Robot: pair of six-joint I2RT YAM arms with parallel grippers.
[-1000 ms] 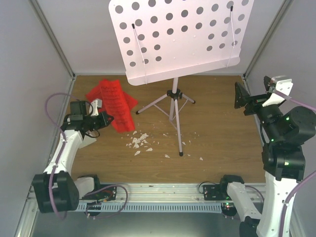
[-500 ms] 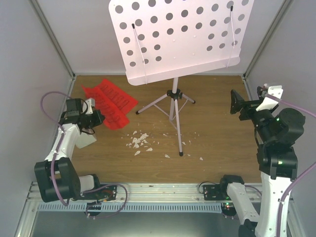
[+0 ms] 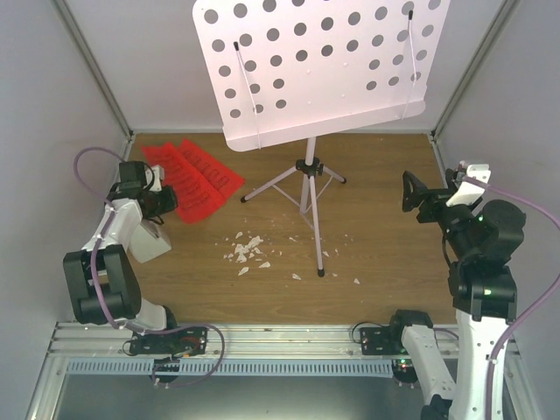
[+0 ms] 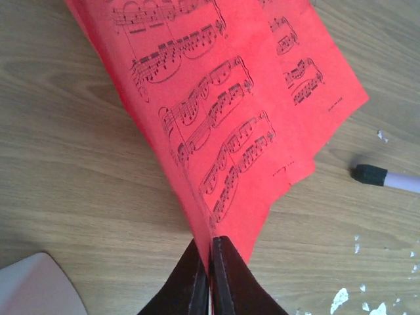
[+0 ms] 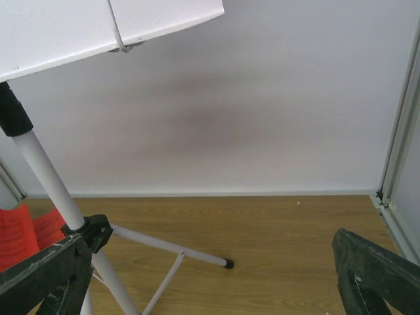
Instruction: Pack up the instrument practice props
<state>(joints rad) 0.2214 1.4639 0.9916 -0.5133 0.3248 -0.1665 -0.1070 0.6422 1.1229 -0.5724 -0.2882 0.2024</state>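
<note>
The pale perforated music-stand plate point(image 3: 315, 70) stands on white tripod legs point(image 3: 306, 188) at the back middle. Red sheets point(image 3: 197, 173) printed with music lie spread on the wooden floor at the back left. My left gripper point(image 3: 168, 206) is shut on their near edge; in the left wrist view the sheets point(image 4: 216, 98) fan away from the pinched jaws of that gripper point(image 4: 210, 244). A small white pyramid-shaped metronome point(image 3: 154, 241) sits under the left arm. My right gripper point(image 3: 424, 197) hangs open at the right, facing the stand. Its wrist view shows the pole point(image 5: 46, 177) beside the left finger of the open gripper point(image 5: 210, 275), which holds nothing.
White crumbs point(image 3: 247, 251) are scattered on the floor in front of the tripod. One black-tipped tripod foot point(image 4: 371, 174) lies just right of the sheets. Grey walls enclose the floor on three sides, and a metal rail point(image 3: 289, 337) runs along the near edge.
The left gripper has pulled back and to the left with the red sheets, which now lie flatter on the floor. The right arm has shifted left and lower, toward the stand.
</note>
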